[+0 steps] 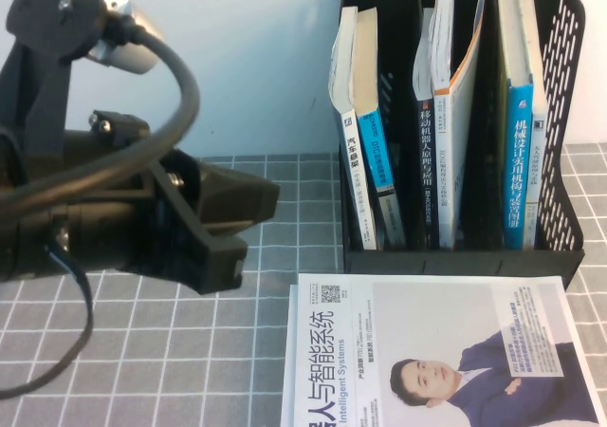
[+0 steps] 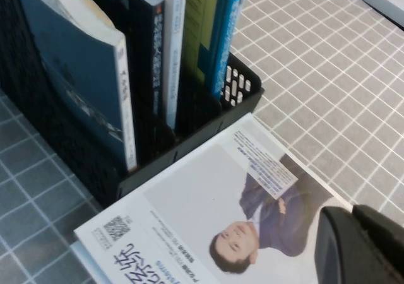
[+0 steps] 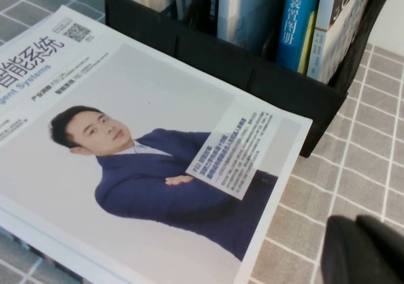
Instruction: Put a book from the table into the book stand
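A white magazine-style book [image 1: 436, 351] with a man in a blue suit on its cover lies flat on the table, just in front of the black book stand [image 1: 569, 114]. The stand holds several upright books. My left gripper [image 2: 353, 216] is shut and empty, raised near the book's [image 2: 189, 214] outer edge. In the high view my left arm [image 1: 142, 209] fills the left side. My right gripper [image 3: 356, 224] is shut and empty, over bare table beside the book's [image 3: 126, 145] corner. The right arm is out of the high view.
The table has a grey cloth with a white grid [image 1: 142, 351]. The stand's slots [image 1: 398, 66] have gaps between the books. A pale wall stands behind. The stand also shows in the left wrist view [image 2: 240, 85] and the right wrist view [image 3: 252, 76].
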